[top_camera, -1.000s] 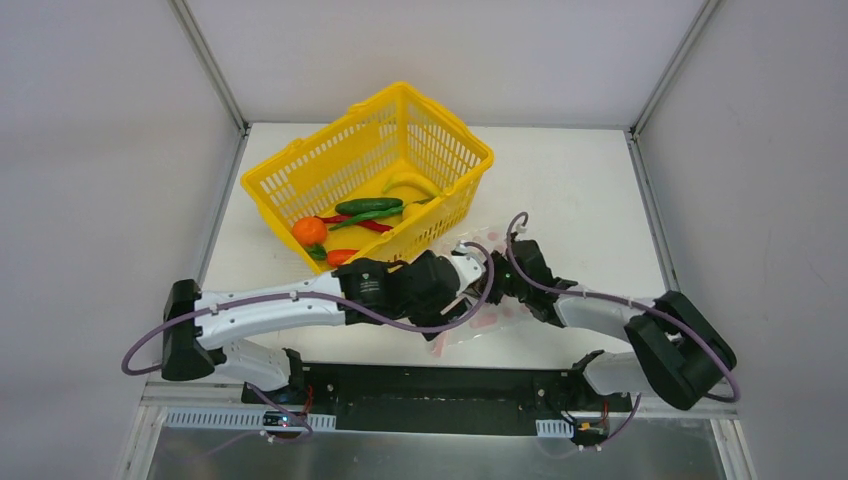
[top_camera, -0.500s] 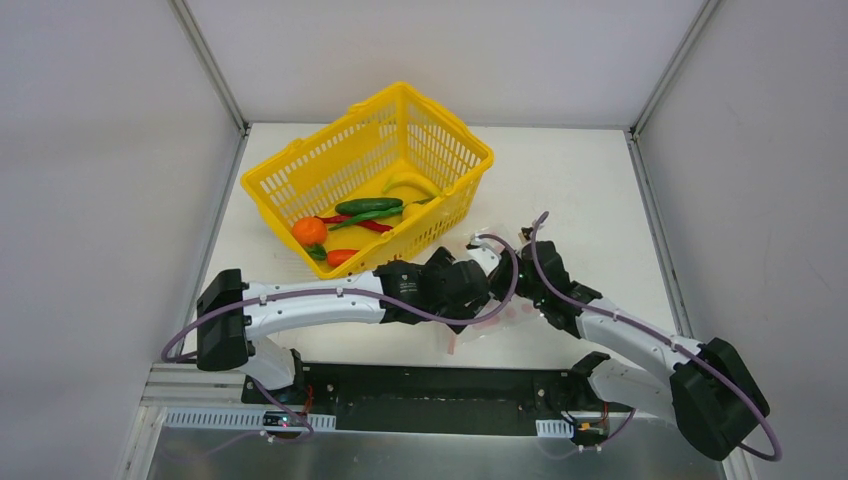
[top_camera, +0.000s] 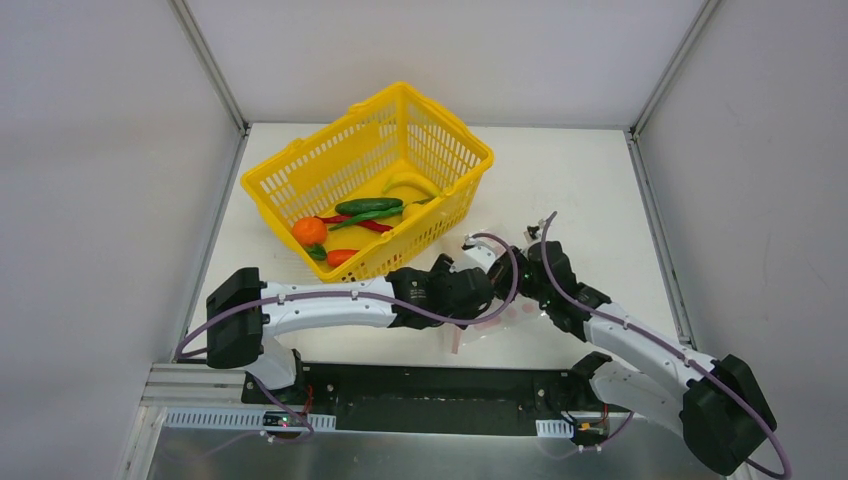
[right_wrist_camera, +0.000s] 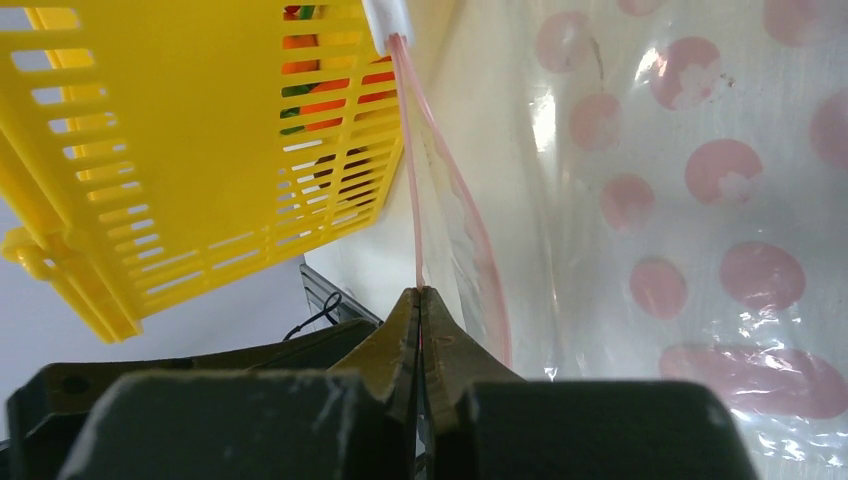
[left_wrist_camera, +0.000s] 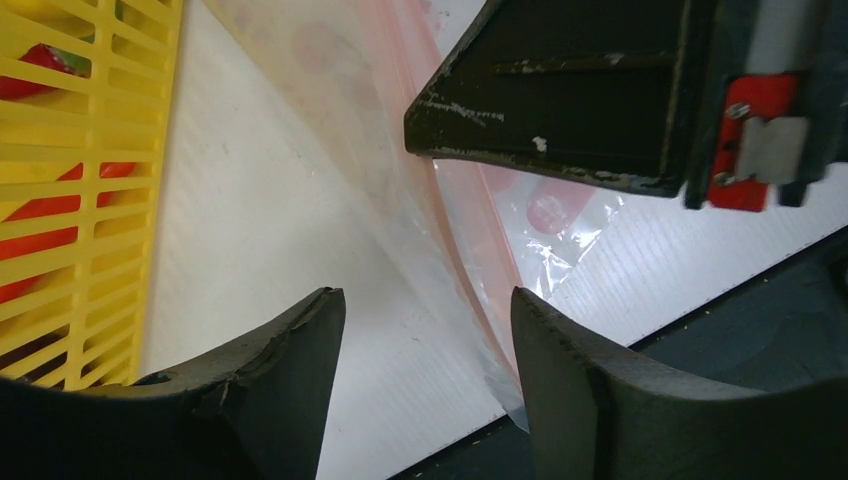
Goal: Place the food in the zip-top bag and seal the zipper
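The zip-top bag, a thin, glossy clear film printed with round pink dots, hangs over the white bench, just beside the near corner of the yellow basket, between the two wrists. The right claw is pinched tight on the zipper, a narrow pink strip that runs up from the closed tips to a small white tab; above the grip the two pink edges bow apart into a slim loop. The left claw stands parted, and its dark, scuffed, curved fingers flank the bag's pink edge, which slants down through the gap; whether either pad touches the film I cannot tell. None of the food is in the bag. It sits in the basket, a rigid plastic crate with slotted lattice walls: long smooth green peppers, a slender red chili and a round orange fruit.
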